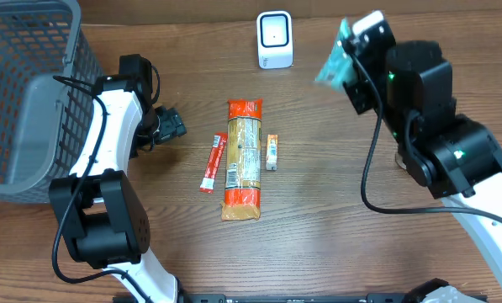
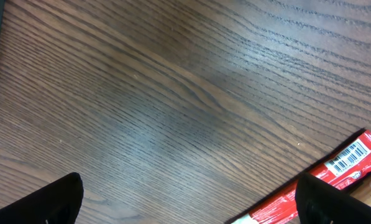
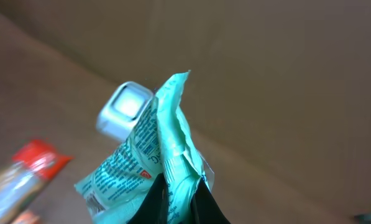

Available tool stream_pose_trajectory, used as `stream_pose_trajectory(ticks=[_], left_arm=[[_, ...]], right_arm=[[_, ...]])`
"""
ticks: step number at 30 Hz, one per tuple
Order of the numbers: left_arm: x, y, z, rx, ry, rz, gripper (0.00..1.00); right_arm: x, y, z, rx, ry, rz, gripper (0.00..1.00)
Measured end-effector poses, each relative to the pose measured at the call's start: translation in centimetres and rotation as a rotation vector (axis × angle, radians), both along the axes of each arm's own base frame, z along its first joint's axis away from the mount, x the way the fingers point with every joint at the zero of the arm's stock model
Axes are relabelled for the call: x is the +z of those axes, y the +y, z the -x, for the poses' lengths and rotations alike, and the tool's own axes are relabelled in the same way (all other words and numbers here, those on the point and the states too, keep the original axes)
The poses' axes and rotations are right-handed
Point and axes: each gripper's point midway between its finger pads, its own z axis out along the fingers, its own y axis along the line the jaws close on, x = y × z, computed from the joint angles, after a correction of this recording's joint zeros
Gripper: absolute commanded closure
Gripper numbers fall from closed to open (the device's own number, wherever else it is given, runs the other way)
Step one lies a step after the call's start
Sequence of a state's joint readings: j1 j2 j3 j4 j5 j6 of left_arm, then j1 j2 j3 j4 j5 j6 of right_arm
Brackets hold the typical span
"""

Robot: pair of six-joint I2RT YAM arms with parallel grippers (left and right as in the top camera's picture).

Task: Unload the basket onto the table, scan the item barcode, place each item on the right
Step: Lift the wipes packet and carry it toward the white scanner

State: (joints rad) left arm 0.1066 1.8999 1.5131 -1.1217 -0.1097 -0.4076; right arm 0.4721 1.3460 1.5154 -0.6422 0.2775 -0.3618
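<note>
Right wrist view: the right gripper (image 3: 182,200) is pinched tight on the lower edge of a teal packet (image 3: 149,158), which it holds up off the table (image 3: 284,81). Just behind the packet sits the white scanner (image 3: 124,107). Left wrist view: the left gripper (image 2: 191,202) hangs spread wide over bare wood, holding nothing. A red packet (image 2: 337,167) lies just beyond it, barcode up. Overhead, a grey basket (image 1: 23,109) stands at the far left.

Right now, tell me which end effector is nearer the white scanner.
Right. The right end effector holds a teal packet beside the scanner; the left end effector hangs open farther off, near the basket.
</note>
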Motion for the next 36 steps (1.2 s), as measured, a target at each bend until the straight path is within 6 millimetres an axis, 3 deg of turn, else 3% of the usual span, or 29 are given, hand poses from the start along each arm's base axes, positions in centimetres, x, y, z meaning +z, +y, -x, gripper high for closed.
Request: stream_pose_trajectory(ticks=[5, 10, 17, 20, 30, 36], left_arm=[[0.0, 0.0, 0.0, 0.000, 0.000, 0.000, 0.00], [0.0, 0.0, 0.0, 0.000, 0.000, 0.000, 0.00], [0.0, 0.0, 0.0, 0.000, 0.000, 0.000, 0.01], [0.0, 0.0, 0.0, 0.000, 0.000, 0.000, 0.00], [0.0, 0.0, 0.0, 0.000, 0.000, 0.000, 0.00], [0.0, 0.0, 0.0, 0.000, 0.000, 0.000, 0.00]], right_arm=[[3.7, 0.8, -2.6, -0.060, -0.143, 0.183, 0.97], [3.1, 4.0, -4.3, -0.029, -0.205, 0.338, 0.97], [2.9, 9.0, -6.5, 0.001, -0.327, 0.398, 0.97], [1.9, 9.7, -8.3, -0.028, -0.355, 0.450, 0.97], [-4.8, 13.5, -13.7, -0.034, -0.417, 0.565, 0.97], [-6.5, 14.3, -16.2, -0.008, -0.491, 0.526, 0.97]])
